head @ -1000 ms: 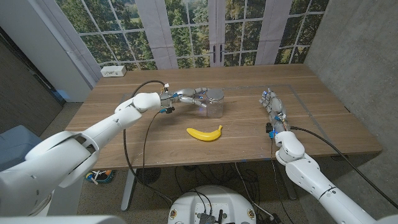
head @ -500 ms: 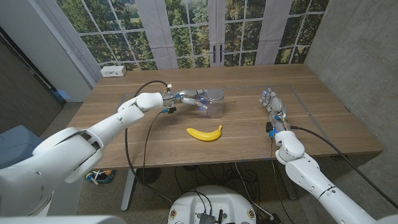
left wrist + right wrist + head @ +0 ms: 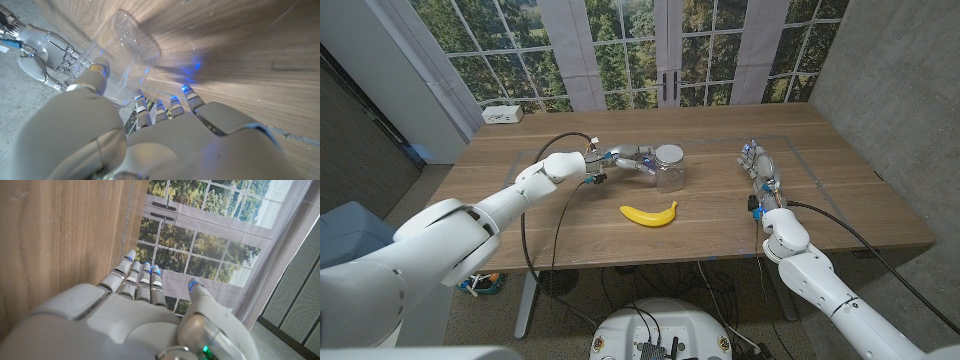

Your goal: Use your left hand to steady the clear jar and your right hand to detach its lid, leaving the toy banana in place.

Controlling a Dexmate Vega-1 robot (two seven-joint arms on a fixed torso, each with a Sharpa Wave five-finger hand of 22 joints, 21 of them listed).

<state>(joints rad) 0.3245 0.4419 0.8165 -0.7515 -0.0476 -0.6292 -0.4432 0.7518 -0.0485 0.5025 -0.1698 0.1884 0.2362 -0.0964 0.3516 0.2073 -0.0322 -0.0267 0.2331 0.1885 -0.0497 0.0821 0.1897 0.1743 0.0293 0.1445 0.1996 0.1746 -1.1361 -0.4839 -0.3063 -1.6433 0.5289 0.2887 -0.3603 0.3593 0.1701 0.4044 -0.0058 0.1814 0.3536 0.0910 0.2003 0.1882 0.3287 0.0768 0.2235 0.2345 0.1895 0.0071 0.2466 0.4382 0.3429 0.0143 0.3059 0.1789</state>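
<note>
Jar stands upright on the desk, a bit back of centre, clear glass with its lid on top. Left hand is at the jar's 9 o'clock side, fingers reaching in against the glass; left wrist view shows the thumb and fingers open beside the jar, so it is not clamped on the jar. Left arm comes in long from the 8 o'clock corner of the head view, with a black cable looping off the wrist.

Toy banana lies on the desk toward 6 o'clock of the jar, near it but apart, yellow, ends curving up away from the robot. Nothing touches it.

Right hand is well apart from the jar, out at 3 o'clock of it, held on its edge above the desk with fingers pointing away from the robot. Right wrist view shows the right hand with fingers straight and side by side, thumb set off from them, holding nothing (so apart, empty). The left wrist view also catches this right hand beyond the jar.

White power strip sits at the far 10 o'clock corner of the desk. Windows with trees behind.
</note>
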